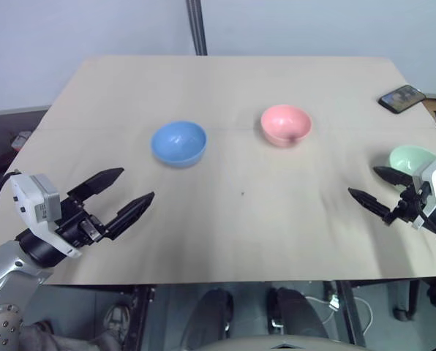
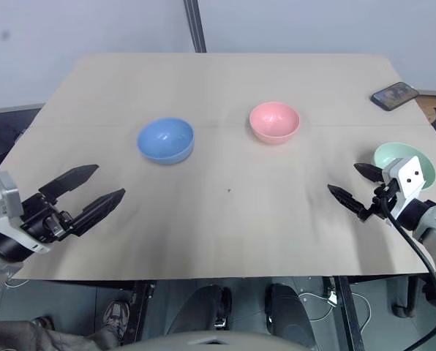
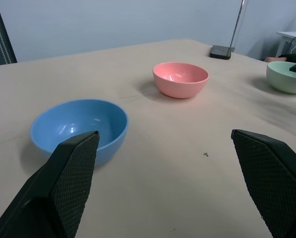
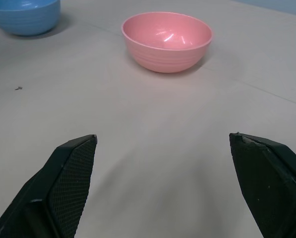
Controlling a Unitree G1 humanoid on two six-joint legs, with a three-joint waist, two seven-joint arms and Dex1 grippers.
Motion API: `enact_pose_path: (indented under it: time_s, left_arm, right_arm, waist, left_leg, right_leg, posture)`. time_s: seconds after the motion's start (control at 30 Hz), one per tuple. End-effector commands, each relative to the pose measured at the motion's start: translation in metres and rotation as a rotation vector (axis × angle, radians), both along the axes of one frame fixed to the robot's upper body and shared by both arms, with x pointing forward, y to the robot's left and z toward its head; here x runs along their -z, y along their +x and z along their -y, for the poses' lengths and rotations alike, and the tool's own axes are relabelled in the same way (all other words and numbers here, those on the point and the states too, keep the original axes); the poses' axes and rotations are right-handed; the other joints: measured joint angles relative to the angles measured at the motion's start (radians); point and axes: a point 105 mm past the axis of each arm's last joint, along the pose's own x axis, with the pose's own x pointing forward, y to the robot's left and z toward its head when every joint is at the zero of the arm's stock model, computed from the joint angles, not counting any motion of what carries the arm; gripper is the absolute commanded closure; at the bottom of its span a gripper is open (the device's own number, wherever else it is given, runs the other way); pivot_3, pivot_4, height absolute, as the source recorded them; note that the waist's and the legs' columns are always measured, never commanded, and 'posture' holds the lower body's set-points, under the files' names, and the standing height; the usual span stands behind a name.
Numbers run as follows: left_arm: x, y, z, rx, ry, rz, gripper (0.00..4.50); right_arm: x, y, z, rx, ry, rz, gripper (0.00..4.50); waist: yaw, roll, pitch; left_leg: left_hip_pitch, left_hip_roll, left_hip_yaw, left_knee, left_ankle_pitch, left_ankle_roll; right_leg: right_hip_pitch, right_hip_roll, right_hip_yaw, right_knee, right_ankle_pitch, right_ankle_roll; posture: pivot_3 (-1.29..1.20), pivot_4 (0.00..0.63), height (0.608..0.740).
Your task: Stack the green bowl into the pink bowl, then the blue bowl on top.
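Note:
Three bowls stand apart on the tan table [image 1: 225, 95]. The blue bowl [image 1: 178, 142] is left of centre, the pink bowl [image 1: 285, 124] right of centre. At the right edge sits the green bowl [image 1: 411, 159], partly hidden behind my right gripper [image 1: 368, 185]. That gripper is open and empty, hovering just in front of the green bowl. My left gripper [image 1: 130, 189] hovers open and empty over the near left of the table, short of the blue bowl [image 3: 78, 126]. The right wrist view faces the pink bowl [image 4: 166, 40].
A dark phone [image 1: 402, 98] lies at the table's far right corner. A dark pole [image 1: 197, 28] rises behind the far edge. A small dark speck [image 1: 242, 194] marks the table's middle. Bare tabletop lies between the two grippers.

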Motion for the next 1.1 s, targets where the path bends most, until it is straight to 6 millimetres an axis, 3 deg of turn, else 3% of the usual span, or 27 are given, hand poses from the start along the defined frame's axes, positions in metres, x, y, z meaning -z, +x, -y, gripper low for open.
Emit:
enact_pose_path:
  time_s: [0.03,0.5,0.67,0.83,0.97,1.1]
  left_arm:
    - [-0.003,0.0,0.008,0.037,0.001,0.017,0.0]
    - [0.008,0.013,0.028,0.1,-0.027,0.007,0.0]
    - [0.016,0.015,0.043,0.141,-0.008,0.007,0.0]
    - [0.029,0.02,0.073,0.211,-0.026,0.014,0.0]
    - [0.026,0.011,0.091,0.324,-0.006,0.091,0.0]
    - [0.021,0.001,0.09,0.406,-0.02,0.115,0.0]
  right_arm:
    - [-0.016,-0.002,0.0,0.008,-0.022,0.062,0.01]
    - [-0.007,0.003,-0.015,0.004,-0.106,0.064,0.01]
    - [-0.005,0.007,-0.023,-0.037,-0.084,0.013,0.01]
    - [0.001,0.029,-0.024,0.004,-0.139,-0.034,0.01]
    - [0.0,0.043,-0.014,0.07,-0.181,-0.04,0.01]
    - [-0.01,0.061,0.012,0.237,-0.217,-0.017,0.01]
  waist:
    - [0.0,0.0,0.0]
    - [0.0,0.0,0.0]
    - [0.0,0.0,0.0]
    - [0.0,0.0,0.0]
    - [0.001,0.0,0.0]
    - [-0.001,0.0,0.0]
  left_leg:
    - [0.0,0.0,0.0,0.0,0.0,0.0]
    - [0.001,0.0,0.0,0.001,0.0,0.0]
    - [0.001,0.0,0.0,0.002,0.0,0.0]
    - [0.001,0.0,0.001,0.002,0.0,0.0]
    - [0.0,0.0,0.001,0.003,0.0,0.0]
    - [0.0,0.0,0.001,0.003,0.0,0.0]
  right_leg:
    - [0.0,0.0,0.0,0.0,0.0,0.0]
    - [0.001,0.001,0.0,0.0,0.002,0.003]
    - [0.001,0.001,0.0,0.0,0.002,0.003]
    - [0.002,0.001,0.001,0.001,0.002,0.003]
    - [0.001,0.001,0.001,0.002,0.002,0.003]
    - [0.001,0.001,0.001,0.002,0.002,0.003]
  posture:
    - [0.0,0.15,0.74]
    - [0.0,0.15,0.74]
    - [0.0,0.15,0.74]
    - [0.0,0.15,0.74]
    - [0.0,0.15,0.74]
    - [0.0,0.15,0.74]
